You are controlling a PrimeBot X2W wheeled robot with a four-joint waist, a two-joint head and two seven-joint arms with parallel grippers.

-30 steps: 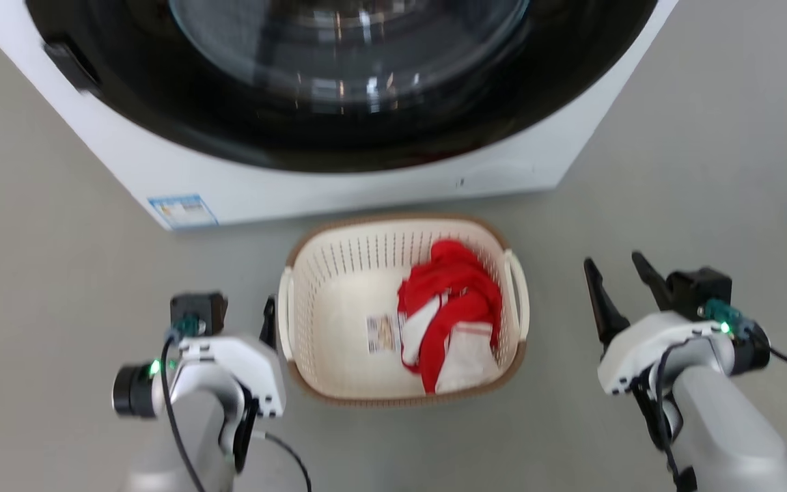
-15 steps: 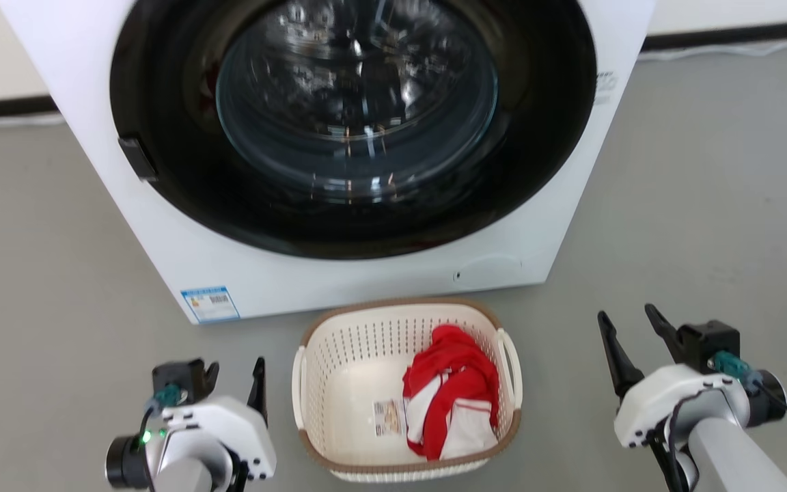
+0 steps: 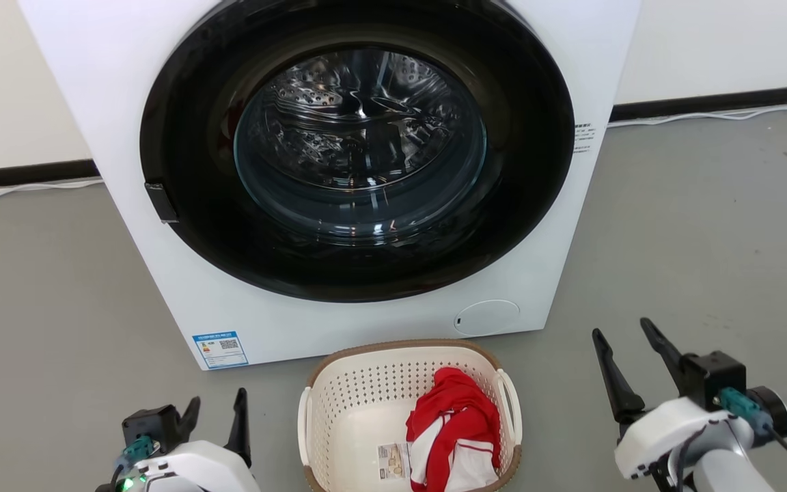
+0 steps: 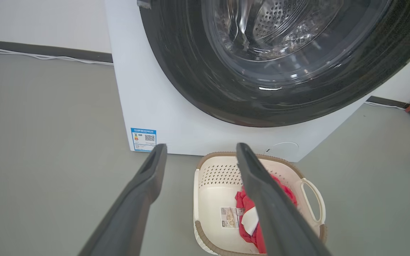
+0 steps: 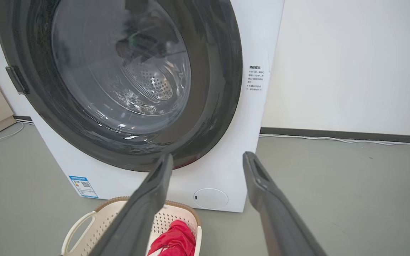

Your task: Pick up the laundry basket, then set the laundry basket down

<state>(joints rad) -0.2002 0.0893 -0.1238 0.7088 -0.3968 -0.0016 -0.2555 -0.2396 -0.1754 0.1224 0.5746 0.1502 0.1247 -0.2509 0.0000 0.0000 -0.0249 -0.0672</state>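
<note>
On the floor, the basket lies between our left claw and right claw, its handles facing them. The left claw looks slightly nearer; both are spread, holding nothing.

Grey floor w/ washer & laundry basket just in front.

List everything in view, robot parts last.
white front-loading washing machine: 1, white with a round black door, on the grey floor by the wall
cream perforated plastic laundry basket with brown rim: 1, cream, on the floor before the washer
crumpled cloth garment: 1, red and white, basket's right half
paper label: 1, white, basket bottom
rectangular sticker: 1, blue, washer's lower left front
left gripper: 1, dark, open, left of basket
right gripper: 1, dark, open, right of basket
</note>
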